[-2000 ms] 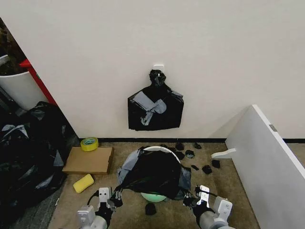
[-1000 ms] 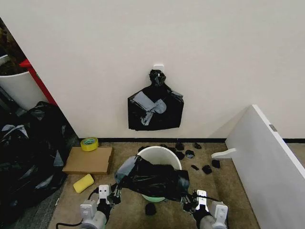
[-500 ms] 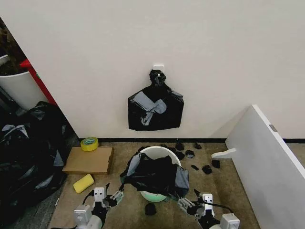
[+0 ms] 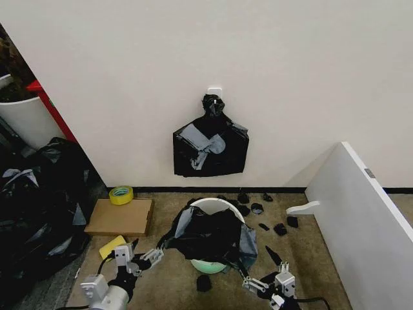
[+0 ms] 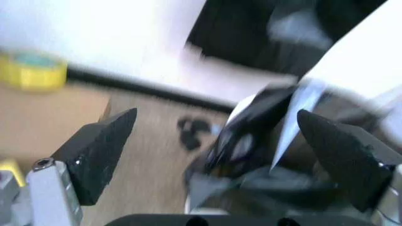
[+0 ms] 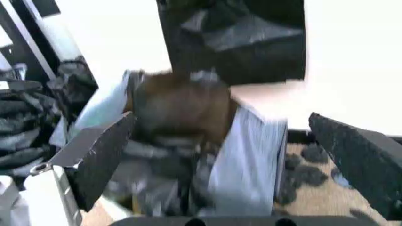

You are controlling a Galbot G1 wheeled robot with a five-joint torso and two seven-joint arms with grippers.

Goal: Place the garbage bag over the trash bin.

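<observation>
Since half a second earlier: both claws had released the thin glossy black plastic garbage bag [image 4: 213,237] and drawn apart from it, mainly upward. Left claw [image 4: 143,257]: fingers spread wide, holding nothing, raised above the floor just left of the bin. Right claw [image 4: 263,276]: likewise splayed and empty, at the bin's near right. Bag: draped over the round cream-white plastic trash bin [image 4: 219,205] on the tan carpet floor [image 4: 316,258], near rim covered, far rim bare. Step judged: draping nearly complete. Next move likely calls for regripping the bag's edge and stretching it over the far rim.
</observation>
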